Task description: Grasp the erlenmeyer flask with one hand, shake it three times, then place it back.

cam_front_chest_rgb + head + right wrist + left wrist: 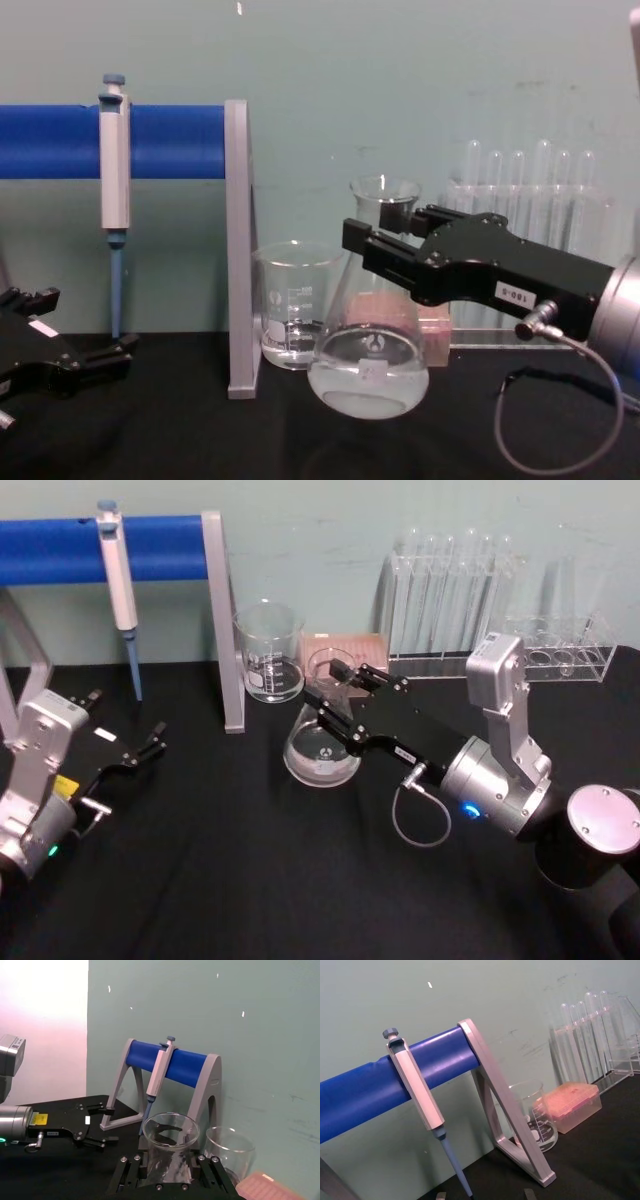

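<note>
Erlenmeyer flask [320, 750] at mid-bench, tilted, held by its neck; I cannot tell whether the base clears the bench [250, 880]. A little liquid seems pooled at the bottom. Far left: my left end effector [114, 1124] is parked above the bench, fingers apart, holding nothing. Next right: pipette [120, 580] hanging on the blue-barred stand [60, 550], whose grey upright stands near the flask. Then the beaker [268, 650], just beside the flask on its left and a little behind. Then my right end effector [335, 690], reaching in from the right, fingers clamped on the flask's neck below the flared rim. Far right, at the back: test tubes [450, 590] in a clear rack. Risks: smooth glass may slip in the clamp if the shake is sharp; a wide swing leftward would strike the beaker or upright; a steep tilt could spill liquid; setting down tilted could tip it.
</note>
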